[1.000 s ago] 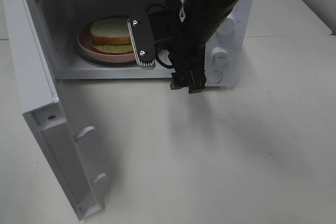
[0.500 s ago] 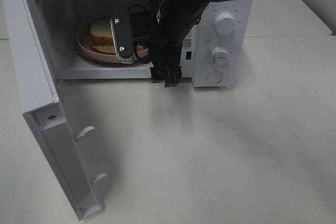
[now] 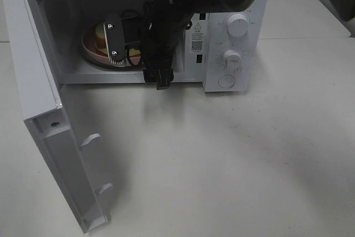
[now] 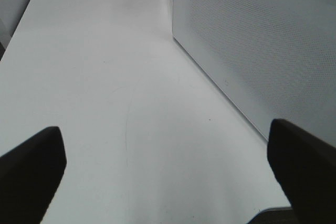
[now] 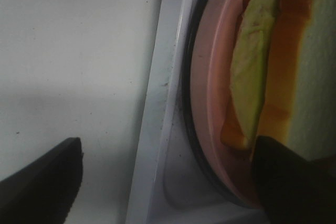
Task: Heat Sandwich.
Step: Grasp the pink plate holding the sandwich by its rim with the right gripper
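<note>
The sandwich (image 3: 99,31) lies on a pink plate (image 3: 90,51) inside the open microwave (image 3: 236,4), which stands toward the far edge of the desk (image 3: 238,154), its door (image 3: 39,104) swung out to the left. The right claw (image 5: 167,153) reaches into the cavity, spread wide and gripping nothing, one finger close to the sandwich's edge. The left claw (image 4: 165,132) is wide too, with only bare desk between its fingers.

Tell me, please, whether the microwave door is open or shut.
Open: the door stands wide to the left, and the sandwich on its pink plate shows inside.
</note>
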You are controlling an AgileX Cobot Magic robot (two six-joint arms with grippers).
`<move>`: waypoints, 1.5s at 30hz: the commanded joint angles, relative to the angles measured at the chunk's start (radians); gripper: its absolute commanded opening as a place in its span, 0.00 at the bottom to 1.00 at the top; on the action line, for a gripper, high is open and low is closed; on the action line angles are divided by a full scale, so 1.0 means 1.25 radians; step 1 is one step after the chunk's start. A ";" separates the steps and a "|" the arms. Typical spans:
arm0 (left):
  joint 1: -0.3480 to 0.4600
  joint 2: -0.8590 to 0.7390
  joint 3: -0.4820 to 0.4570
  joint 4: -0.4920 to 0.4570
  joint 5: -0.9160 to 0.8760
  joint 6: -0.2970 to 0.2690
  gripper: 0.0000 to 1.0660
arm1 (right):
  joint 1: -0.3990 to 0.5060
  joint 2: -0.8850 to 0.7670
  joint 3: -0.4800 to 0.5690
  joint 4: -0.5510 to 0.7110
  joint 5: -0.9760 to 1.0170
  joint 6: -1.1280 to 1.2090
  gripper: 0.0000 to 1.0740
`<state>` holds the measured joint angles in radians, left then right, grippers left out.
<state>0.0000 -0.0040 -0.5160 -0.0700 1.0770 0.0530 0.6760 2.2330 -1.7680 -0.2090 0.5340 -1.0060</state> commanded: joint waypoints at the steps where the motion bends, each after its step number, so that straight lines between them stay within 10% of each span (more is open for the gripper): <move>1: 0.001 -0.006 0.001 -0.002 -0.008 -0.003 0.94 | 0.002 0.026 -0.030 0.002 0.012 0.013 0.78; 39: 0.000 -0.006 0.001 0.006 -0.008 -0.003 0.94 | 0.012 0.209 -0.284 0.006 0.073 0.025 0.72; 45: 0.001 -0.006 0.001 0.013 -0.008 -0.003 0.94 | 0.012 0.216 -0.284 0.018 0.076 0.049 0.52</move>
<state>0.0000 -0.0040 -0.5160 -0.0600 1.0770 0.0530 0.6880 2.5010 -2.1180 -0.1970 0.6210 -0.9610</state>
